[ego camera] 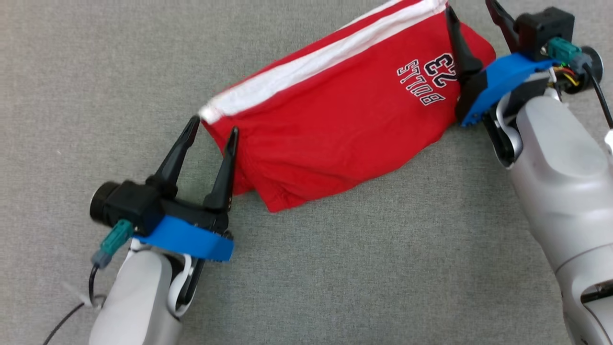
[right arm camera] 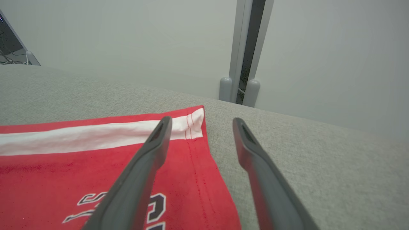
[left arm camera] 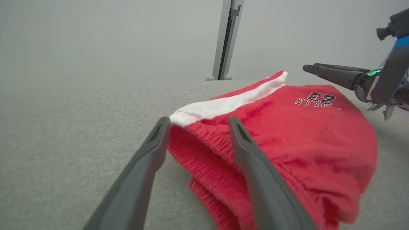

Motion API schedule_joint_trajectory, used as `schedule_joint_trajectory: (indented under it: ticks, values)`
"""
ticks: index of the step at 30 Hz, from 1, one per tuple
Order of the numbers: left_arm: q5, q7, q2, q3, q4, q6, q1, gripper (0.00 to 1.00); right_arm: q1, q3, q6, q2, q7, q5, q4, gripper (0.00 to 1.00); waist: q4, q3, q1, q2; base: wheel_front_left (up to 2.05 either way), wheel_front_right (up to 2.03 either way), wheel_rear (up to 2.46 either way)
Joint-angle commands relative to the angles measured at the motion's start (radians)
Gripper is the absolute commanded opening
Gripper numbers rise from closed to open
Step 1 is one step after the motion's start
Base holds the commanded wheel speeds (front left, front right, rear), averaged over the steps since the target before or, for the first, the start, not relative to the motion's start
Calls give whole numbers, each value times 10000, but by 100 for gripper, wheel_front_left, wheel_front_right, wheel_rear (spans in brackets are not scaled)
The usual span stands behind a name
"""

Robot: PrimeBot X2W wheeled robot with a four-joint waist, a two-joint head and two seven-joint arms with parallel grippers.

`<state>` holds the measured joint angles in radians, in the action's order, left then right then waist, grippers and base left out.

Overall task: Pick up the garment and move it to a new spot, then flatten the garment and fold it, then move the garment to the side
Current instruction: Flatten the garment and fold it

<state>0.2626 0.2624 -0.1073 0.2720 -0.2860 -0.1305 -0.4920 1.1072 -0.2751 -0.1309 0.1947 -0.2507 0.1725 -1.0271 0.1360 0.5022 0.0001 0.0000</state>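
The garment [ego camera: 335, 120] is a pair of red shorts with a white side stripe and a "23 BULLS" print, lying folded on the grey cloth surface [ego camera: 335, 268]. My left gripper [ego camera: 214, 124] is open at its lower-left end. In the left wrist view, the left gripper [left arm camera: 198, 119] has the elastic waistband corner of the garment [left arm camera: 303, 127] between its spread fingers. My right gripper [ego camera: 468, 5] is open at the upper-right end. In the right wrist view, the right gripper [right arm camera: 202, 119] has one finger over the garment's [right arm camera: 64, 166] hem corner and the other over bare cloth.
The grey cloth surface spreads wide on all sides of the shorts. A grey upright post [right arm camera: 244, 48] stands at its far edge against a pale wall. Dark equipment [right arm camera: 12, 48] shows at the far left in the right wrist view.
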Motion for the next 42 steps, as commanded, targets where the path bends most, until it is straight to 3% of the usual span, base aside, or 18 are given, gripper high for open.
schedule_joint_trajectory:
  ticks: [1, 14, 21, 22, 23, 32, 42]
  values:
    - [-93, 30, -16, -129, 121, 5, 309, 100, -279, -24, 7, 117, -77, 111, -56, 100, 25, -196, -1, 0, 0, 0, 0]
    - [-680, 30, 209, -2268, 1718, 89, 1887, 100, -1351, -72, 5, 387, 5, 598, -707, 100, 179, -802, -1, 0, 0, 0, 0]
    - [-911, 30, 444, -2800, 1994, 54, 2059, 100, -1628, -500, 5, 250, 638, 893, -1262, 100, 223, -876, -1, 0, 0, 0, 0]
    - [-928, 30, 460, -2836, 2016, 48, 2053, 100, -1669, -562, 5, 207, 703, 980, -1279, 44, 226, -883, -1, 0, 0, 0, 0]
    - [-936, 30, 474, -2872, 2028, 43, 2049, 100, -1692, -634, 5, 180, 714, 1056, -1260, 0, 222, -895, -1, 0, 0, 0, 0]
    - [-1075, 30, 541, -2978, 1935, 12, 2131, 100, -1933, -859, 7, 252, 121, 1726, -685, 0, -138, -1283, -1, 0, 0, 0, 0]
    - [-1192, 30, 547, -3080, 1790, -3, 2571, 100, -3958, -231, 7, 700, -143, 2270, 913, 0, -1067, -2172, -1, 0, 0, 0, 0]
